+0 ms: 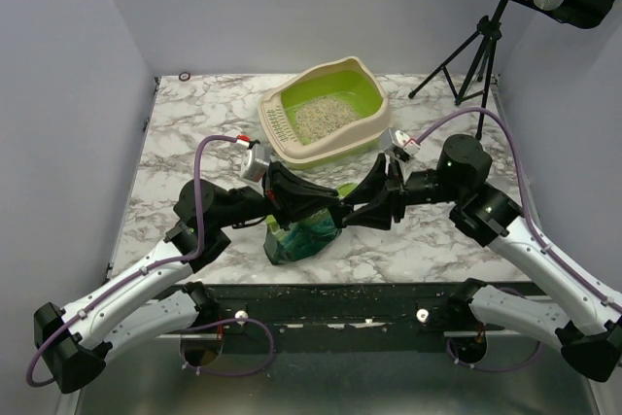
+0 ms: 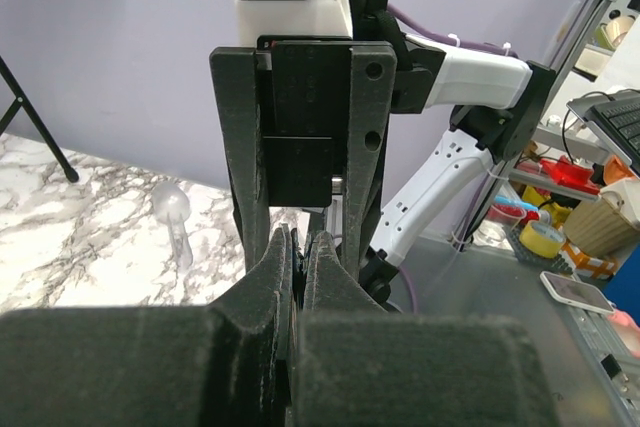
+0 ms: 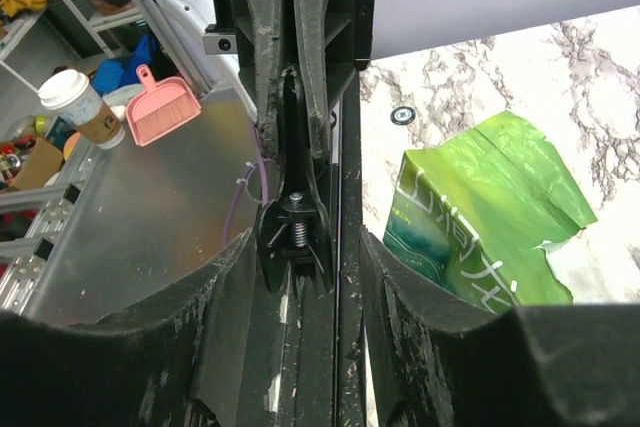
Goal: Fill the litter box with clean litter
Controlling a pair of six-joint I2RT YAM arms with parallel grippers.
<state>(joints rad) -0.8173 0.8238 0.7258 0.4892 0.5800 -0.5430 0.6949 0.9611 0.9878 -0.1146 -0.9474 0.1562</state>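
The litter box (image 1: 379, 112), lime-green inside with a beige rim, stands at the back of the marble table. A patch of pale litter (image 1: 321, 117) lies in it. A green printed bag (image 1: 299, 238) (image 3: 480, 217) stands near the front edge. Above the bag my two grippers meet tip to tip. My left gripper (image 1: 333, 208) (image 2: 297, 247) is shut on a thin black spring clip (image 3: 296, 209). My right gripper (image 1: 358, 213) (image 3: 305, 247) has its jaws half open around the same clip. A clear scoop (image 2: 175, 215) lies on the table.
A tripod stand (image 1: 483, 41) with a black perforated tray stands at the back right corner. A small dark ring (image 1: 185, 76) (image 3: 403, 114) lies on the table. Spilled grains dot the dark front rail (image 1: 369, 289).
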